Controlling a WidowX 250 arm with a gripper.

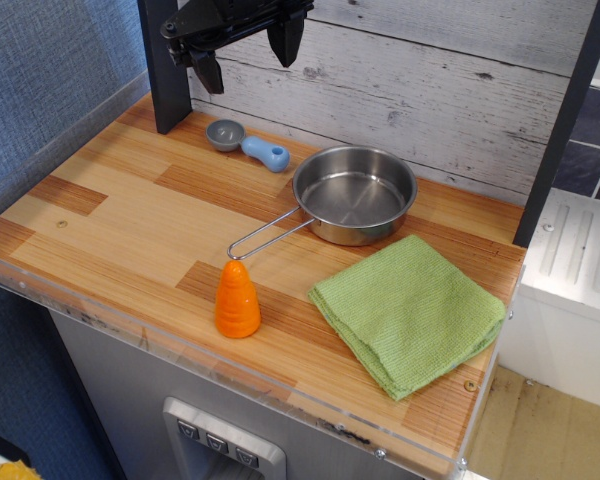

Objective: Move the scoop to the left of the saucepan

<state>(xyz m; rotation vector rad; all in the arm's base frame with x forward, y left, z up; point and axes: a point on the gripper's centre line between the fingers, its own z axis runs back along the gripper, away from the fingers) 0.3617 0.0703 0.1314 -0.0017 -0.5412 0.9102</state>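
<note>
The scoop point(246, 143) lies flat on the wooden counter at the back, grey bowl to the left, light-blue handle pointing right. It sits left of the saucepan point(355, 194), a little apart from its rim. The saucepan is shiny steel and empty, its wire handle pointing front-left. My black gripper point(246, 57) hangs open and empty above the scoop at the top of the view, one finger point(207, 72) left and one point(286, 38) right, well clear of the counter.
An orange cone-shaped carrot toy point(237, 300) stands near the front edge, just beyond the pan handle's tip. A folded green cloth point(408, 311) lies front right. A dark post point(165, 70) stands at the back left, a plank wall behind.
</note>
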